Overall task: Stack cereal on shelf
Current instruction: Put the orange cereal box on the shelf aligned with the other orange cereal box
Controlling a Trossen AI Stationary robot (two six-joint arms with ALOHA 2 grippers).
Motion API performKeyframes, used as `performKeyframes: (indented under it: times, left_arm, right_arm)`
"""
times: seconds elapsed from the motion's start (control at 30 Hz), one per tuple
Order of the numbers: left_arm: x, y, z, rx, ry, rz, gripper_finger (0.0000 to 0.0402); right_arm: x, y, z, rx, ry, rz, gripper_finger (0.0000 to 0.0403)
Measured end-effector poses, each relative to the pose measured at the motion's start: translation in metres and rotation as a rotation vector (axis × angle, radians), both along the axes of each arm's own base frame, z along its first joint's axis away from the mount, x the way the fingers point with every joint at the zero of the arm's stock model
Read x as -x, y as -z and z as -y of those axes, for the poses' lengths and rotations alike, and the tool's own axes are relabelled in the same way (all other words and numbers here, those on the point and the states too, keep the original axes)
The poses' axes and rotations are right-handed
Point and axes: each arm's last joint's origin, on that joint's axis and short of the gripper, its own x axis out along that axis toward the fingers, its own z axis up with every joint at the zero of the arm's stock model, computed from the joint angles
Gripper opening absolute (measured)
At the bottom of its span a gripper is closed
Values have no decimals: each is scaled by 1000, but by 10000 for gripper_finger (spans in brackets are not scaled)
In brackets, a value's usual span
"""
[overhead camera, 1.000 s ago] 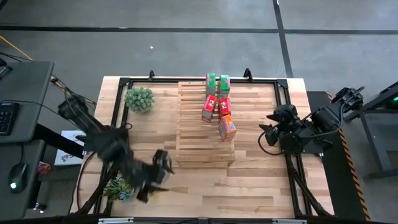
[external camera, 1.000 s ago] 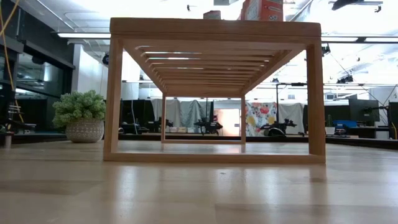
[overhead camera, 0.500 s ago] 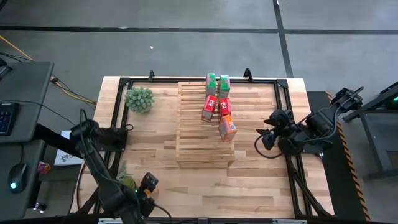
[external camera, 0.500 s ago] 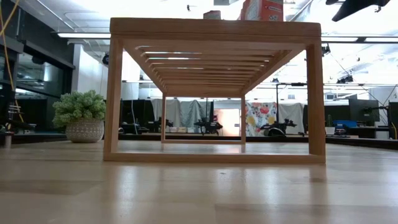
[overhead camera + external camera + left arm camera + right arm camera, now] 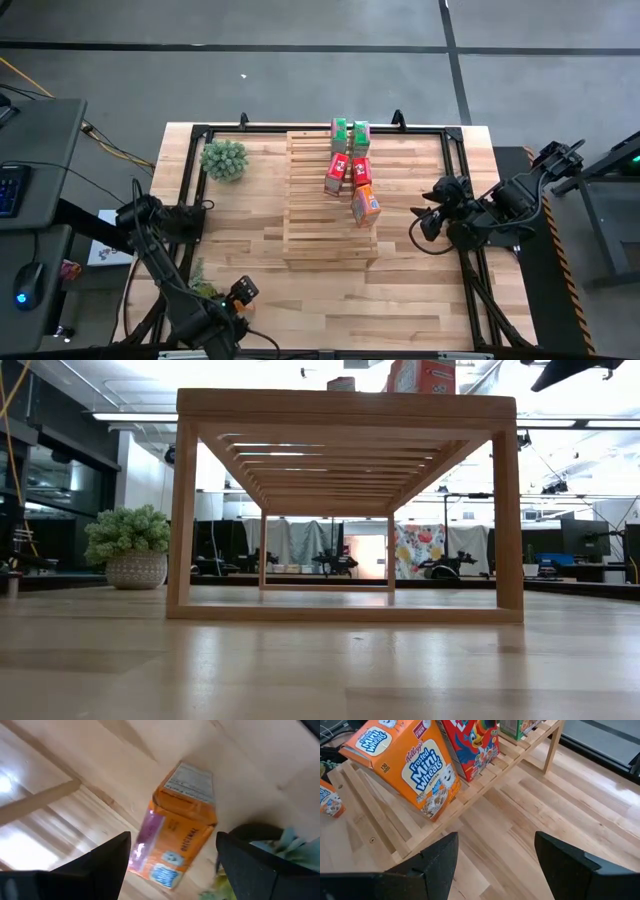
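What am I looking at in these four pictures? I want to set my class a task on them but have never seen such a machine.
It is a robot with two dark arms at a wooden table. One picture looks straight down, one looks level across the tabletop, and two come from cameras on the wrists. A slatted wooden shelf stands in the middle, with five cereal boxes on it: two green, two red and an orange Frosted Mini-Wheats box. A sixth, orange box lies on the table under the left gripper, beside a potted plant; another plant stands at the far corner. The right gripper waits beside the shelf. Both grippers are open and hold nothing.
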Motion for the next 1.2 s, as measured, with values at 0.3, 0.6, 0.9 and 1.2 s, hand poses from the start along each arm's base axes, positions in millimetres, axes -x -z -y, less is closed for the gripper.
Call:
performKeyframes:
  times: [0.3, 0.6, 0.9, 1.2]
  left_arm:
    - [-9, 22, -16, -31, 21, -77, 285]
    - [-9, 32, -16, -24, 25, -75, 271]
    - [-10, 29, -14, 10, -41, -52, 159]
    - [-19, -68, -3, 185, -220, 92, 120]
  right_arm:
    - [0, 0, 0, 14, 0, 3, 255]
    - [0, 0, 0, 16, 2, 4, 255]
    - [0, -1, 1, 33, 10, 15, 255]
    - [0, -1, 1, 40, 3, 10, 255]
